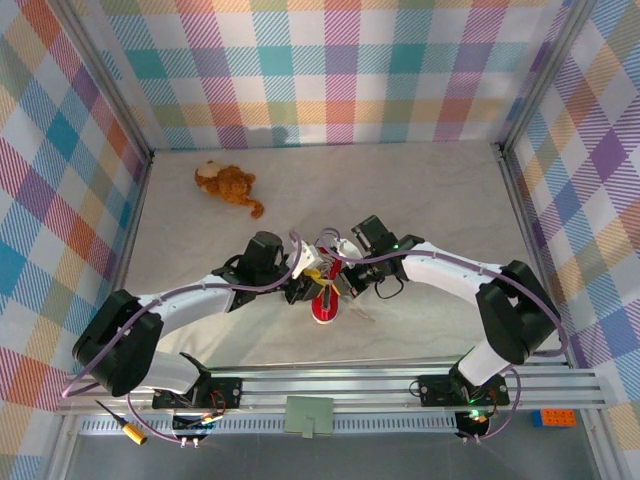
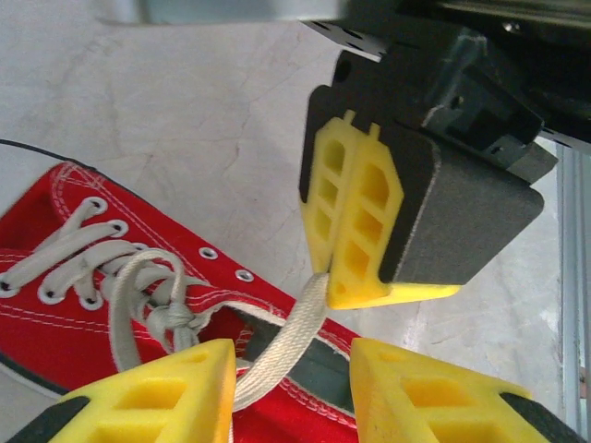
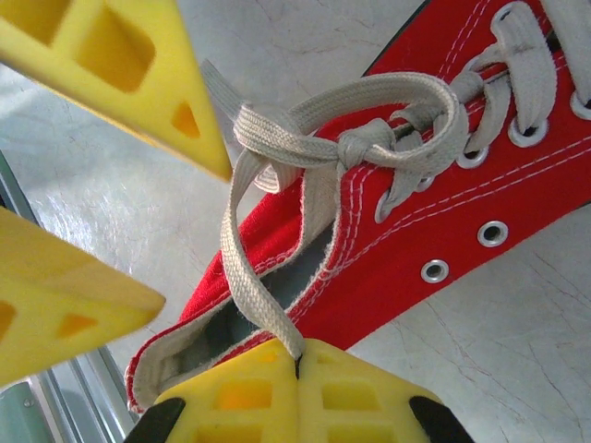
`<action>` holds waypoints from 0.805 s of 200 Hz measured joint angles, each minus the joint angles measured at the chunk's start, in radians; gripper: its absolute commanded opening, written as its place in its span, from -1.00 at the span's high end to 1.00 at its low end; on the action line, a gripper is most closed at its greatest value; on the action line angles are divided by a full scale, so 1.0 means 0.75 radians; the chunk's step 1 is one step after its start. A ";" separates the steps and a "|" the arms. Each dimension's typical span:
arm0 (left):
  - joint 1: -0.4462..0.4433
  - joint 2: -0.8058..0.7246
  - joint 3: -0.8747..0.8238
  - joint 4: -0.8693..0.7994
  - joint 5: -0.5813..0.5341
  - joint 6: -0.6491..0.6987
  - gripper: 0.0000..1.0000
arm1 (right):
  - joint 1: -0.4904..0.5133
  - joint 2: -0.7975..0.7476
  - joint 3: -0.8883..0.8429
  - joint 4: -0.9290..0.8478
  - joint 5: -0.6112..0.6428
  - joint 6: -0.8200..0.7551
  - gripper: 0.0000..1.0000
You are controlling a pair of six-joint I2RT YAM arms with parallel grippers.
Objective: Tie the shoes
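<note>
The red sneaker (image 1: 325,308) lies in the near half of the tabletop (image 1: 440,200), about midway between the left and right edges. Both arms lean in over it from either side. Off toward the far left corner sits a brown plush toy (image 1: 228,184), well apart from everything else.

Up close from the right wrist, the right tool (image 3: 297,355) is clenched. Its two yellow fingers (image 3: 369,397) are pressed flat together, with a strand of white lace (image 3: 249,268) pinched at their tips. That strand runs up from the pinch, across the open mouth of the shoe, to a small knot (image 3: 355,143) sitting over the top eyelets. A flat loop (image 3: 406,92) of lace arches out from the knot, above the red canvas.

The left tool (image 2: 294,355) is released, its fingertips standing apart just above the shoe's opening. In the left wrist view the pinched strand comes down from the right tool's tip and passes through that gap, close against the inner edge of one finger. I can't tell whether it touches. The rest of the lacing lies crossed and flat through its eyelets along the tongue.
</note>
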 measured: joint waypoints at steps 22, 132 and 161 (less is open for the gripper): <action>-0.005 0.019 0.000 0.003 0.010 0.012 0.26 | -0.002 0.008 0.011 0.001 -0.010 0.005 1.00; -0.008 0.085 0.033 0.012 0.025 0.035 1.00 | -0.014 0.008 0.019 -0.004 -0.040 0.016 1.00; -0.009 0.062 0.032 0.001 0.024 0.038 0.68 | -0.019 0.008 0.023 -0.006 -0.043 0.015 1.00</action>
